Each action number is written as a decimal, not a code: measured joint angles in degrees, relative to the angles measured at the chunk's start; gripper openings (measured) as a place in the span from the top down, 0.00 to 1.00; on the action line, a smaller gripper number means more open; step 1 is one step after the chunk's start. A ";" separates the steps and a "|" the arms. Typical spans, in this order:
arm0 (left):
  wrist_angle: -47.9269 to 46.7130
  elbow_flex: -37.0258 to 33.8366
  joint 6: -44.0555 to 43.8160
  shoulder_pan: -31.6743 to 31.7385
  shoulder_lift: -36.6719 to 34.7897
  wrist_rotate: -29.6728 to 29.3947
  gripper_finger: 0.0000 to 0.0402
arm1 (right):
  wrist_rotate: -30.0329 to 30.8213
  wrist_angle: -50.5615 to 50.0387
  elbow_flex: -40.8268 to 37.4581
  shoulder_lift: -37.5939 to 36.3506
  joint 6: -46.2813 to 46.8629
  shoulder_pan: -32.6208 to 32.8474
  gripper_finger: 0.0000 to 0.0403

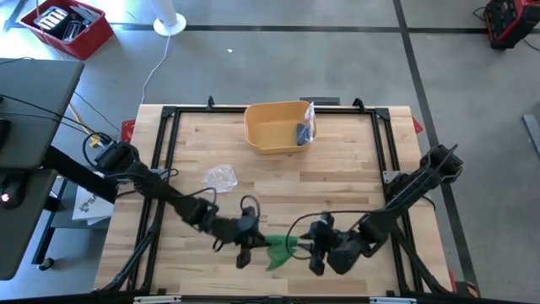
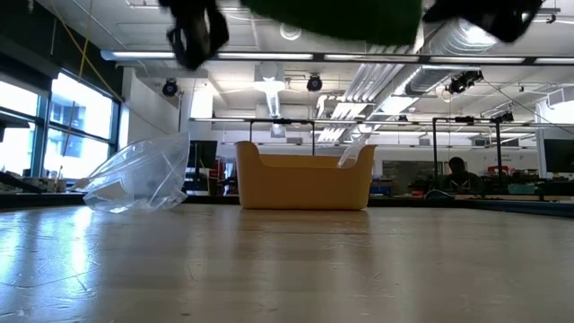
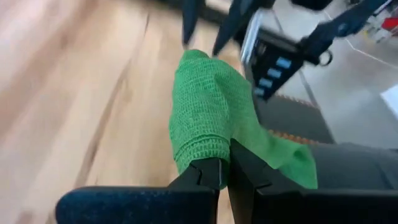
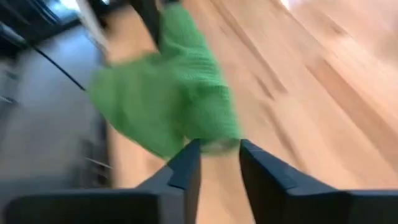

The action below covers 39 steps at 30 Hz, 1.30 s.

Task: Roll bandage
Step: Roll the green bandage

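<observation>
A green gauze bandage [image 1: 280, 247], partly rolled, hangs in the air near the table's front edge, between my two grippers. In the low view the bandage [image 2: 332, 16] is well above the tabletop. My left gripper [image 1: 251, 239] comes at it from the table's left and is shut on it. My right gripper [image 4: 217, 155] comes from the right and is open, with its fingertips on either side of the roll's other end [image 4: 208, 134]. A loose tail [image 1: 276, 262] droops toward the near edge. My left gripper pinches the near end of the rolled part [image 3: 202, 152] between its two shut fingers, slanting down from the table's left. The roll reaches away from the fingertips, clear of the table, and a loose flap [image 3: 280, 158] hangs off beside it. My right gripper has its fingers [image 4: 186, 162] beside the roll's end; I cannot tell whether they touch it.
A yellow bin [image 1: 274, 143] stands at the far middle of the table with a small blue item and a clear wrapper inside. A crumpled clear plastic bag [image 1: 221, 177] lies left of centre. The black frame rail [image 1: 278, 295] runs close along the near edge.
</observation>
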 joint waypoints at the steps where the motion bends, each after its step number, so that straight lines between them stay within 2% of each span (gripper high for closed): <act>1: 1.28 -1.79 -1.53 1.42 0.15 2.14 0.99 | -0.83 -1.24 -1.33 -0.02 0.09 -0.41 0.71; 5: 12.28 -11.65 -9.25 8.06 0.60 9.11 0.99 | -2.92 -8.19 -6.10 0.00 -0.39 -1.17 0.60; 7: 20.05 -17.07 -14.20 10.69 1.75 10.90 0.99 | -2.96 -5.78 -8.07 -0.02 -3.59 -1.13 0.57; 12: 37.35 -24.50 -24.12 14.55 7.92 14.05 0.99 | -0.40 13.20 -10.84 2.11 -27.86 -1.02 0.56; 16: 47.09 -24.98 -28.05 15.33 13.72 15.02 0.98 | 3.83 26.73 -10.95 8.41 -49.51 -2.38 0.57; 18: 51.59 -24.55 -28.77 15.51 16.22 15.56 0.98 | 5.52 29.40 -10.06 12.02 -55.59 -3.54 0.57; 24: 57.39 -23.35 -30.32 15.53 19.45 15.64 0.98 | 7.22 26.92 -5.16 20.49 -58.23 -7.19 0.57; 29: 57.66 -23.37 -31.29 15.77 19.47 14.38 0.98 | 21.72 17.59 -0.47 23.90 -58.01 -6.65 0.59; 32: 57.71 -23.37 -31.81 15.70 19.47 15.00 0.98 | 28.66 15.59 0.81 23.95 -57.98 -6.31 0.70; 36: 57.78 -23.37 -33.75 15.66 19.47 15.86 0.98 | 32.55 12.35 2.63 23.87 -58.02 -5.83 0.94; 39: 58.46 -23.44 -34.06 15.35 19.49 17.02 0.98 | 30.55 9.74 4.14 23.78 -54.92 -5.70 0.97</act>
